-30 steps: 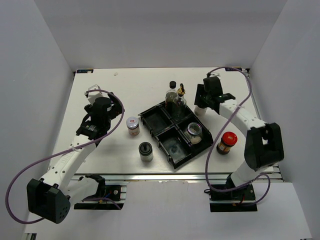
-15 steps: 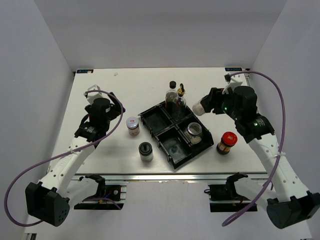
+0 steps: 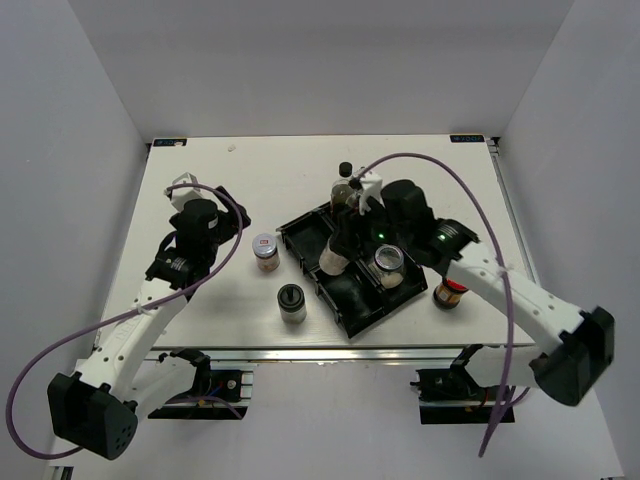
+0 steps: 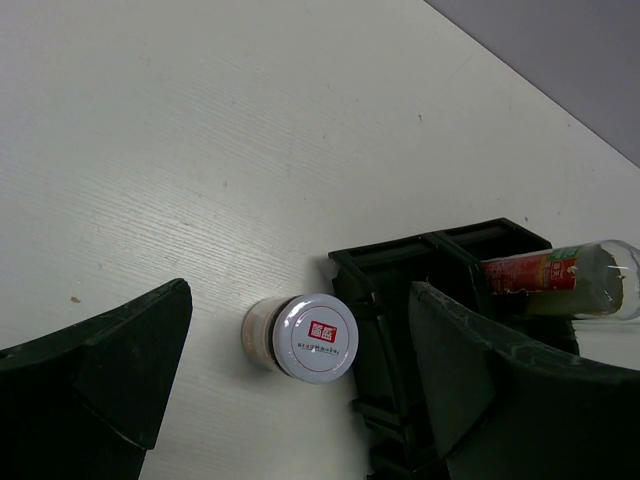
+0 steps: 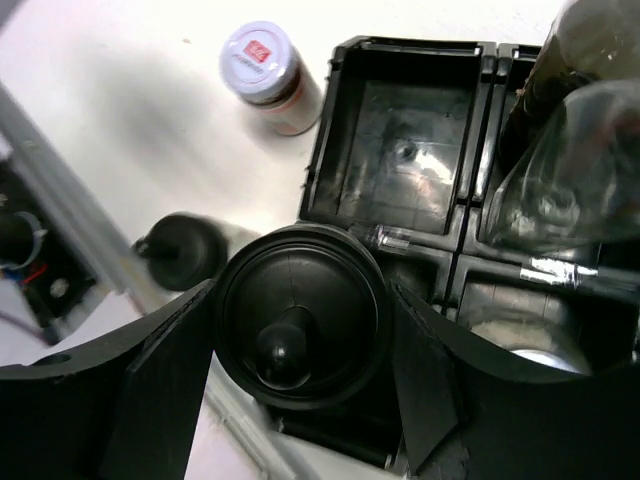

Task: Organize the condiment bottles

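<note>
- While one black-lidded jar [image 3: 291,300] is standing out front, the right gripper [image 5: 295,350] is clenching a black-capped jar [image 5: 290,315] above the tray [image 3: 350,295].
- The left gripper [image 4: 300,295] is hanging spread wide over the white-lidded jar [image 4: 312,337].
- Tall bottles [image 3: 345,183] are crowding just behind.

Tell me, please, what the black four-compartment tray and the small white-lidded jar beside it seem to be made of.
The black four-compartment tray looks like glossy moulded plastic: light glints off its thin walls and floor. The small white-lidded jar seems clear glass, brownish contents showing through; its lid could be painted metal or plastic.
</note>
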Controlling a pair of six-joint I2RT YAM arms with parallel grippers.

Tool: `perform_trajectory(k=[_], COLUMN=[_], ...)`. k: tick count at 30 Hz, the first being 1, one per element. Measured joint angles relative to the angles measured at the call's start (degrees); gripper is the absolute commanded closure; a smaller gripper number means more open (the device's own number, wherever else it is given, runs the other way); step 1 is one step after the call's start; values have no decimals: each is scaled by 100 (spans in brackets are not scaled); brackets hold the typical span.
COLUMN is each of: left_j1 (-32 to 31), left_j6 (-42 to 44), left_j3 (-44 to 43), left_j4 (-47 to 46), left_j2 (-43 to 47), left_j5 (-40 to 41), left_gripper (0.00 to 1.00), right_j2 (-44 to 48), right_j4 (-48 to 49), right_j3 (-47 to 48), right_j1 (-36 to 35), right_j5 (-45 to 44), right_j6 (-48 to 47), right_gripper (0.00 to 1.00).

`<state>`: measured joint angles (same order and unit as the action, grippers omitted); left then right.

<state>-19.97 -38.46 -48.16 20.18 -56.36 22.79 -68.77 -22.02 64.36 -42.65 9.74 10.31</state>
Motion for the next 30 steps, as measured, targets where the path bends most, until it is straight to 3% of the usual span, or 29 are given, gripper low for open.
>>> perform_trajectory(k=[10,20,25,30], left_j1=[0,0,0,0], left_j6=[-127,-166,-166,-166], left_j3=[98,179,179,179], left_j4=[57,76,79,79], left_j2=[55,55,55,55], left_j5=[-144,-188,-186,-188], left_gripper=[2,2,2,2], right_j2=[-1714,-2308,-2601,-2800], right_j4=[516,1091,1196,1311], right_j3=[785,935,872,743], right_j1=[-505,-616,-612,-612], right_j5=[-1123,-1867,-2011,-2002], right_j6=[-96,-348,-389,-382], right_gripper=[100,100,90,88])
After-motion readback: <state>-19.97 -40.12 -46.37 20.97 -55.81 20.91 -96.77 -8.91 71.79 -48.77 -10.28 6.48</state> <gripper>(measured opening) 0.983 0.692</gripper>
